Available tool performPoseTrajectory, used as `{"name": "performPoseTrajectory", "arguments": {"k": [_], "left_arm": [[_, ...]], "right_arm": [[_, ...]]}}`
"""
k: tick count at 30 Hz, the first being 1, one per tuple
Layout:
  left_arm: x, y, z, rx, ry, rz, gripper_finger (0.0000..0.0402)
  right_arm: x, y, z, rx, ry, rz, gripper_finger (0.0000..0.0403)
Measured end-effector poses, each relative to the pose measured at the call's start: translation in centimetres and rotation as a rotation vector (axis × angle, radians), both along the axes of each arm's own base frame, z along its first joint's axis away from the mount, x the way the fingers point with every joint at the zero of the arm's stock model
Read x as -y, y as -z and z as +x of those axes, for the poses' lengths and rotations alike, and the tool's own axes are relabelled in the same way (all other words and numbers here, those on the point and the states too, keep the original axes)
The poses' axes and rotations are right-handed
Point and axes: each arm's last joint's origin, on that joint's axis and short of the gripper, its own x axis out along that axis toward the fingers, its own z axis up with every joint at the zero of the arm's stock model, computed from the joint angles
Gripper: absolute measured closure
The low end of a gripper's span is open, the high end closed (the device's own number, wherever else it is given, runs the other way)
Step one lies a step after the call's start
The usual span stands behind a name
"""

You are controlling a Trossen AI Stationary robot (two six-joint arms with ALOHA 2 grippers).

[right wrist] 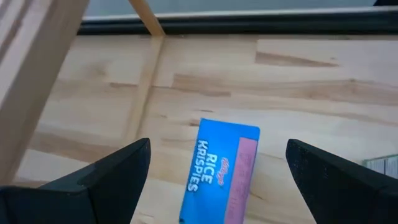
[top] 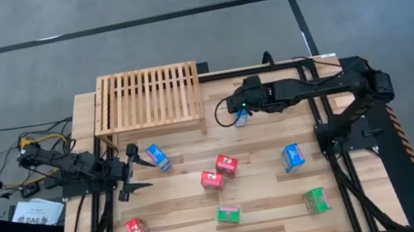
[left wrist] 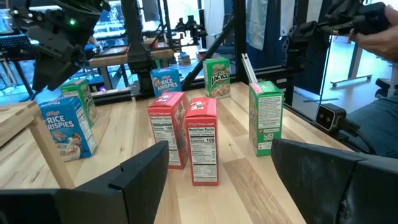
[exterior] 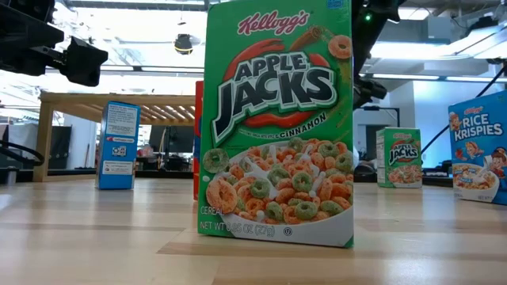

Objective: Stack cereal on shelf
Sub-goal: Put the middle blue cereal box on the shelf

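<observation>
The shelf [top: 150, 98] stands at the table's far left. Cereal boxes stand scattered on the planks. One blue box [top: 241, 120] stands just right of the shelf, and my right gripper [top: 238, 111] hovers open over it, slanting down. In the right wrist view the box [right wrist: 221, 171] shows between the two spread fingers, with no touch visible. My left gripper [top: 129, 175] waits open at the table's left edge, pointing level across the table. Another blue box [top: 158, 157] stands beside it, and two red boxes [left wrist: 186, 134] stand farther out in front of it.
Two red boxes [top: 219, 171] stand mid-table, and a blue one [top: 292, 157] to the right. Near the front edge are a red box [top: 136, 230] and two green ones [top: 228, 213], [top: 316, 200]. The shelf's leg [right wrist: 146, 15] is close to my right gripper. A person sits beyond the table's front edge.
</observation>
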Motion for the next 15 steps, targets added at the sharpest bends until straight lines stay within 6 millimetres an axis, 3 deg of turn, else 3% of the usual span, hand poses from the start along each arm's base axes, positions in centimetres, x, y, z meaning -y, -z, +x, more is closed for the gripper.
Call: {"name": "performPoseTrajectory", "arguments": {"k": [5,15], "left_arm": [[0.0,0.0,0.0,0.0,0.0,0.003,0.0127],[0.0,0.0,0.0,-0.001,0.0,-0.001,0.0127]], "right_arm": [[0.0,0.3,0.0,-0.02,-0.001,0.006,0.0003],[0.2,4.5,1.7,-0.097,0.015,0.081,0.0003]]}}
